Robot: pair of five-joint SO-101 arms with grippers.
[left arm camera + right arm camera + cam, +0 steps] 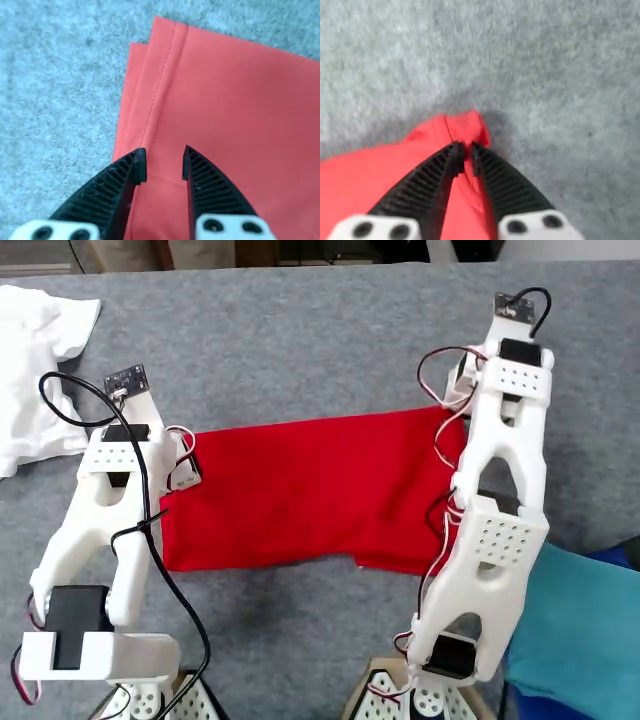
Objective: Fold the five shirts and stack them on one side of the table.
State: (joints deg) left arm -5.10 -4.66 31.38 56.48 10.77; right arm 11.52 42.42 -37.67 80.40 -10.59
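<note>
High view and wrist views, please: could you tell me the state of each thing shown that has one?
red shirt: folded, lying flat.
left hand: open, over the red shirt's hemmed edge.
right hand: shut on the red shirt's corner.
white shirt: crumpled, unfolded.
teal shirt: lying flat.

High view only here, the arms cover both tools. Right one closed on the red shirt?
Observer: Yes. The right tool is shut on a bunched corner of the red shirt.
Operator: Left one?
Observer: The left tool is open, tips apart over the shirt just inside its edge, with no cloth pinched.
Operator: Single layer there?
Observer: No. A lower layer sticks out past the stitched hem at that edge.
</note>
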